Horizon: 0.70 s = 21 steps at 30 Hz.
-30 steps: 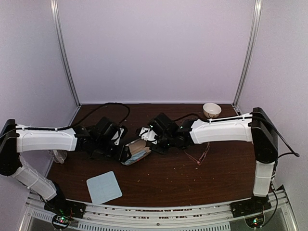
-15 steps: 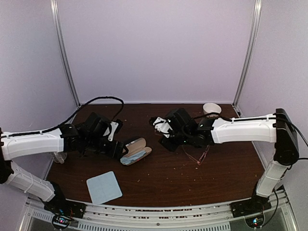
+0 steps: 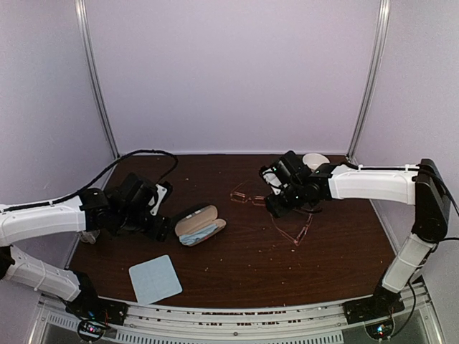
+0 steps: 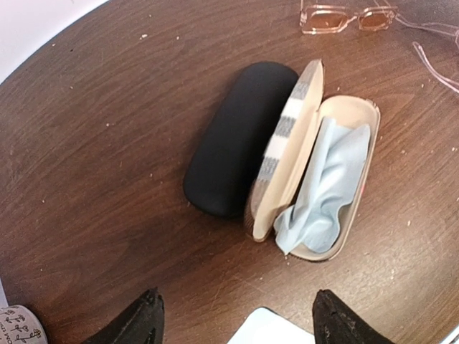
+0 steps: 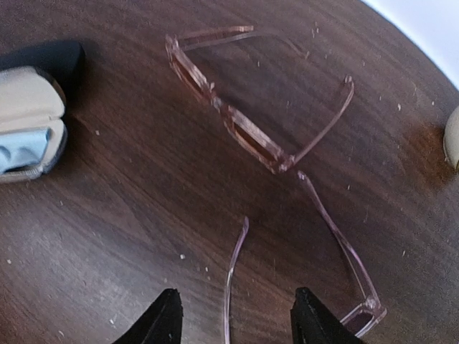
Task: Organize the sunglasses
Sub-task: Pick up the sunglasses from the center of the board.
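You're looking into a pale-walled booth. A dark wooden tabletop, speckled with crumbs, is carrying everything. The right arm is reaching in across the far right, and the left arm is lying low on the left. The left fingers are hanging spread wide, gripping nothing, over the black case and the open case, which are touching side by side. A pale blue cloth is sitting in the open one, no glasses in it yet.

Right of the cases, loose on the tabletop, the first pair of sunglasses is lying temples unfolded, just ahead of the right fingers. Its front bar is running diagonally across the wrist view, far-left to near-right. The second pair of sunglasses is lying closer, front piece by the fingertip on that view's right, one temple running in between the fingers. The right fingers are standing apart, clamping nothing.

The right arm is the nearer one to both pairs, so you're probably picking from that side, turning the wrist to close across the thin frame rather than along it.
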Each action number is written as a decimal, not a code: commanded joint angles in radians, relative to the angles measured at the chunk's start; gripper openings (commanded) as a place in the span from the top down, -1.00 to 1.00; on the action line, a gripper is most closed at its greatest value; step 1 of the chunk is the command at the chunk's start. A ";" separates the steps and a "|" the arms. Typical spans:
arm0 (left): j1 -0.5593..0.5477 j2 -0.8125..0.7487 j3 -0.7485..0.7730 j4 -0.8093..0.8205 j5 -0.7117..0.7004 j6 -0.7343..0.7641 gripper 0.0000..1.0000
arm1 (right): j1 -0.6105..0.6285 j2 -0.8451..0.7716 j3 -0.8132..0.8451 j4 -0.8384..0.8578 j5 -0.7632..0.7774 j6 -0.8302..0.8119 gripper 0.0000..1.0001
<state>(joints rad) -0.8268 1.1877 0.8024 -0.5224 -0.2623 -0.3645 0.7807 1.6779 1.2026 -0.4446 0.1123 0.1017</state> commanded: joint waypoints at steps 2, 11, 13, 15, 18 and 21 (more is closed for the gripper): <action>0.000 -0.036 -0.065 0.066 0.022 0.029 -0.49 | -0.013 -0.007 -0.019 -0.190 -0.021 0.000 -0.07; 0.000 -0.051 -0.141 0.162 0.076 0.039 -0.47 | -0.128 -0.024 -0.037 -0.233 -0.012 -0.060 -0.07; 0.000 -0.053 -0.153 0.177 0.085 0.043 -0.47 | -0.160 -0.008 0.000 -0.253 -0.010 -0.094 -0.07; 0.000 -0.055 -0.163 0.187 0.088 0.047 -0.47 | -0.186 0.013 0.041 -0.277 -0.015 -0.130 -0.08; -0.001 -0.065 -0.183 0.209 0.095 0.050 -0.47 | -0.218 0.062 0.094 -0.317 -0.039 -0.203 -0.09; 0.000 -0.073 -0.199 0.228 0.101 0.055 -0.47 | -0.253 0.117 0.143 -0.372 -0.089 -0.261 -0.09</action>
<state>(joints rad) -0.8265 1.1381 0.6266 -0.3679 -0.1818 -0.3290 0.5610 1.7275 1.2877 -0.7330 0.0753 -0.0563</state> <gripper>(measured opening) 0.733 0.546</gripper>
